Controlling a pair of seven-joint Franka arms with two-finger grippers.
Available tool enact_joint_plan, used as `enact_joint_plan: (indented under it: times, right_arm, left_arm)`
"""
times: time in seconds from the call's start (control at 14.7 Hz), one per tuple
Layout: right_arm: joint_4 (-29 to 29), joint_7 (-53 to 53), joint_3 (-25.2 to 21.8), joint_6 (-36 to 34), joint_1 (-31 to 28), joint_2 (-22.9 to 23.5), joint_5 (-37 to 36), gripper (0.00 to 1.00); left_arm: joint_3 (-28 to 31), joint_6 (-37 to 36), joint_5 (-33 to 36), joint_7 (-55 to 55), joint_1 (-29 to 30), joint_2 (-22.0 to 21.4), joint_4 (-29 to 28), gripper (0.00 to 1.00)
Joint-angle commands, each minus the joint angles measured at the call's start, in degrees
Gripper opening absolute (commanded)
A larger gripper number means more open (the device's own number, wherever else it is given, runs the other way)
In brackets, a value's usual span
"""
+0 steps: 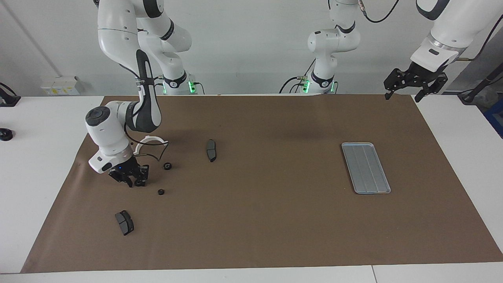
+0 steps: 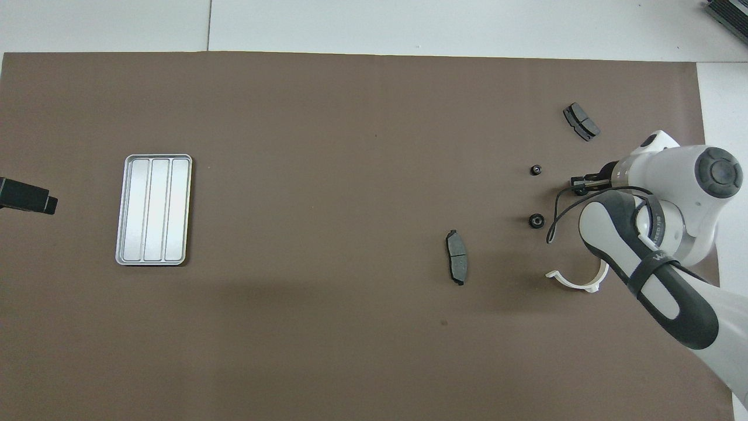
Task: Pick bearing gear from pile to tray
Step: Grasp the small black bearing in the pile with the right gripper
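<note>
right hand (image 1: 134,181) down in the pile (image 1: 157,173) at the right arm's end of the desk — clamped on a black round piece (image 2: 579,187). left hand (image 1: 404,94) waiting aloft, fingers apart. tray (image 1: 366,168) well apart from the pile — toward the left arm's end.

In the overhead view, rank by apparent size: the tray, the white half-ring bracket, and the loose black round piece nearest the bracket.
1. tray
2. white half-ring bracket
3. black round piece
None are close enough in size to doubt.
</note>
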Motion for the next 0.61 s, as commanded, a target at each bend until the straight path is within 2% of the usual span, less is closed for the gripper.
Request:
enact_joint_plan:
  times: [0.0, 0.2, 0.55]
  right_arm:
    - [0.2, 1.8, 0.3, 1.2, 0.0, 0.7, 0.9, 0.0]
    - [2.0, 1.8, 0.3, -1.1, 0.2, 0.1, 1.0, 0.0]
    - [8.3, 13.8, 4.3, -16.1, 0.9, -5.7, 0.8, 0.0]
  left_arm:
    - [-0.7, 0.4, 0.8, 0.0, 0.7, -1.6, -1.8, 1.0]
    - [-0.7, 0.4, 0.8, 0.0, 0.7, -1.6, -1.7, 1.0]
    - [-0.7, 0.4, 0.8, 0.0, 0.7, -1.6, -1.7, 1.0]
